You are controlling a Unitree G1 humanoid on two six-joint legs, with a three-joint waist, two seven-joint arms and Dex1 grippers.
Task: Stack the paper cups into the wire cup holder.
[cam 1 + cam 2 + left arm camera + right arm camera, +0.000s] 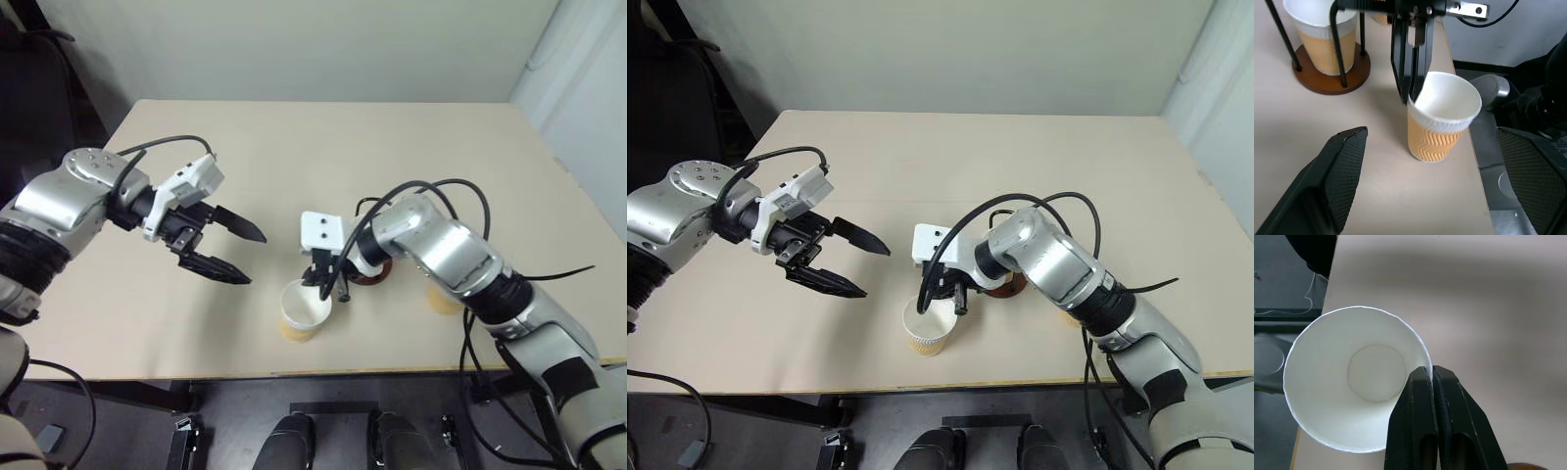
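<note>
Your right pincer (pixel 326 287) is pinched shut on the rim of a cup (pixel 305 310) standing near the worktop (pixel 294 157) edge, the holder (pixel 1332 73) is just beside it, and your left pincer (pixel 227 252) hangs wide open, holding nothing.

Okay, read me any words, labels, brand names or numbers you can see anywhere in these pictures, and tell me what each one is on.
None: no readable text shows in any view.
The paper cup pinched at its rim by the right gripper: plain wavy tan wall, white inside, no print.
The cup in the wire cup holder: plain.
The left gripper: no markings.
The table: bare surface, no labels.
</note>
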